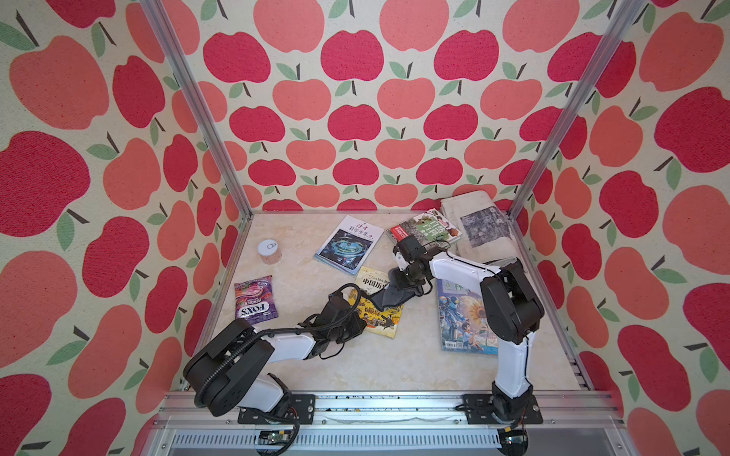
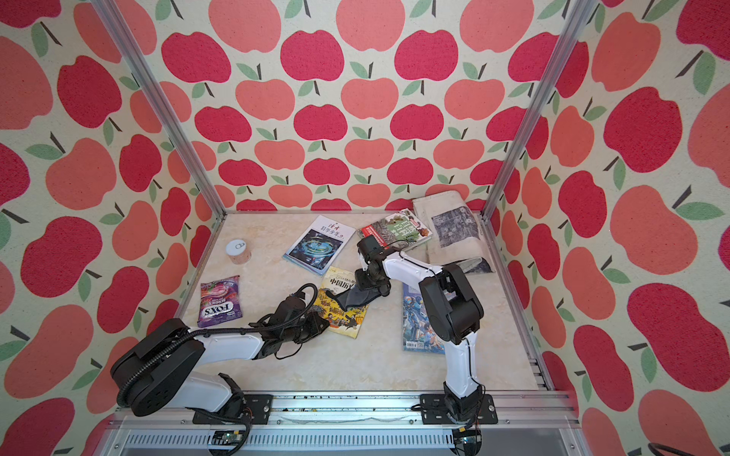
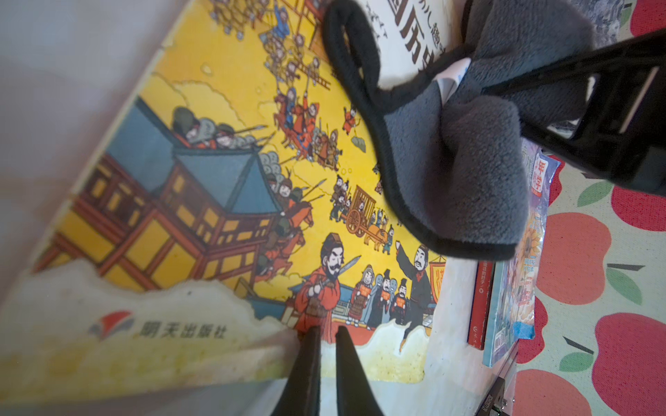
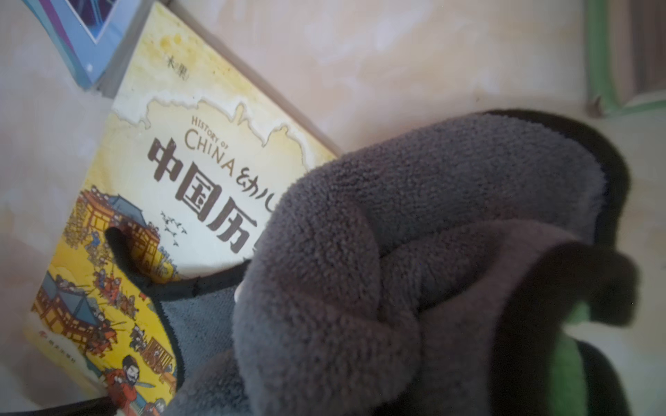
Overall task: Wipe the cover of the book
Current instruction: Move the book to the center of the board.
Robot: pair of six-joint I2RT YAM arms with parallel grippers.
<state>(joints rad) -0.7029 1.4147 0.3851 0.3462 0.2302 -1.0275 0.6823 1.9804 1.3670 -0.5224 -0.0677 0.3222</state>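
book: we lose its title's end under the grey cloth
left gripper: wrist view's edge cuts off its fingers

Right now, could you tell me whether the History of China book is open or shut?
Shut: the History of China book lies flat, front cover up, title showing, grey cloth draped on it.

We see the marbled tabletop carrying a yellow history book, three other books, a candy bag, a tin and a cloth bag.
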